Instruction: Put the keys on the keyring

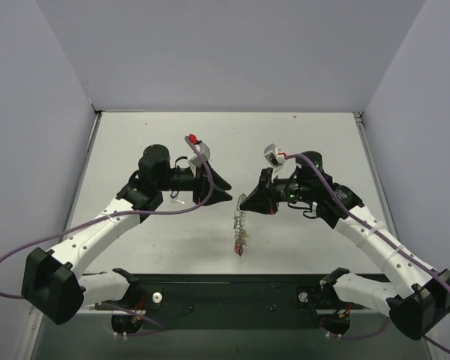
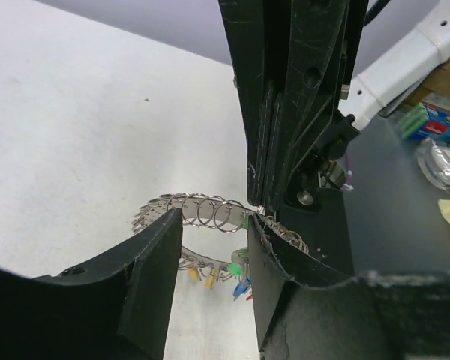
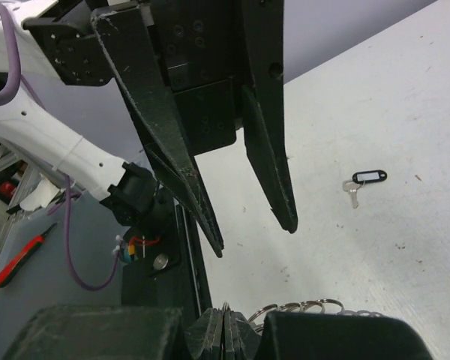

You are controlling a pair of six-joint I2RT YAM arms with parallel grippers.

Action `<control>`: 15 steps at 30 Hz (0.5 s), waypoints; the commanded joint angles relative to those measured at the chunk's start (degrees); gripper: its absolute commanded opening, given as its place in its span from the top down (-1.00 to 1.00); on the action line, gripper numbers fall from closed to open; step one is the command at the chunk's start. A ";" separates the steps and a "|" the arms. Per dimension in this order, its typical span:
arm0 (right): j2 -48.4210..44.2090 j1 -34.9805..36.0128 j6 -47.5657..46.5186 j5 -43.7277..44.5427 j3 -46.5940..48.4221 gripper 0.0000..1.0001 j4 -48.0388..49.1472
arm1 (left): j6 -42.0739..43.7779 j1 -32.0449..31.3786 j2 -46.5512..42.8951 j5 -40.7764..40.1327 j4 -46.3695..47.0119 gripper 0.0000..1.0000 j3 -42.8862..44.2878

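Note:
The keyring (image 1: 241, 219) is a long grey coil of small wire rings. It hangs from my right gripper (image 1: 246, 201) above the table. Its lower end carries the keys (image 1: 240, 246), with yellow, green, blue and red heads (image 2: 238, 271). My right gripper (image 3: 226, 321) is shut on the coil's top end, and rings (image 3: 304, 306) stick out beside its fingers. My left gripper (image 1: 225, 194) is open and empty. In the left wrist view the coil (image 2: 208, 211) spans the gap just beyond its fingertips (image 2: 171, 225), not touching them.
A loose silver key with a black tag (image 3: 364, 178) lies on the white table, beyond the left gripper (image 3: 253, 238). The black base plate (image 1: 225, 289) runs along the near edge. A green box and other clutter (image 2: 433, 124) sit off the table.

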 commanded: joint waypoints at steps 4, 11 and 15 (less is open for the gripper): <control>2.29 0.03 -7.21 -6.13 7.45 1.00 -5.89 | 1.68 -1.26 3.07 8.62 -4.60 0.03 6.24; 3.43 0.12 -7.76 -5.87 8.69 1.00 -6.16 | 5.11 -3.10 5.01 9.06 -10.82 0.14 8.97; 3.52 0.12 -7.84 -5.52 8.77 1.00 -6.16 | 7.31 -4.60 5.89 9.58 -13.38 0.14 9.67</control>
